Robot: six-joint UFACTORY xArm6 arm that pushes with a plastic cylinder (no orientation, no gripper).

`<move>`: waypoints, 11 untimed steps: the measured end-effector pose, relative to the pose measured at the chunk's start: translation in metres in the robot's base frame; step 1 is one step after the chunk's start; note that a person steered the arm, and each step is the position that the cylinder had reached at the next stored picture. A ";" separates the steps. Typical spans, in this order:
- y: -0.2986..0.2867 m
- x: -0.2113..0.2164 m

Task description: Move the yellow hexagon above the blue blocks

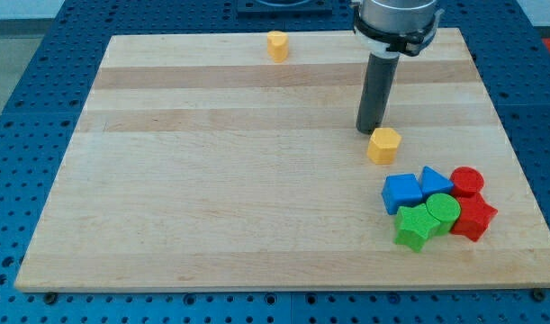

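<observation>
The yellow hexagon (pixel 383 145) lies right of the board's middle, just above and left of the blue blocks. My tip (pixel 369 130) stands right at the hexagon's upper left edge, touching or nearly touching it. Two blue blocks sit below it: a blue cube-like block (pixel 401 193) and a blue triangular block (pixel 436 182) to its right. They are pressed into a cluster with green and red blocks.
A second yellow block (pixel 276 45) sits near the board's top edge. A green star-like block (pixel 415 227) and a green cylinder (pixel 444 211) lie under the blue blocks. A red cylinder (pixel 467 181) and a red star-like block (pixel 475 218) lie at the cluster's right, near the board's right edge.
</observation>
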State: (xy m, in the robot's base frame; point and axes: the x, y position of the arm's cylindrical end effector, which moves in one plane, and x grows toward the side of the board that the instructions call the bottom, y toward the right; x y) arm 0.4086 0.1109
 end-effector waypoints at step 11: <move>-0.109 -0.169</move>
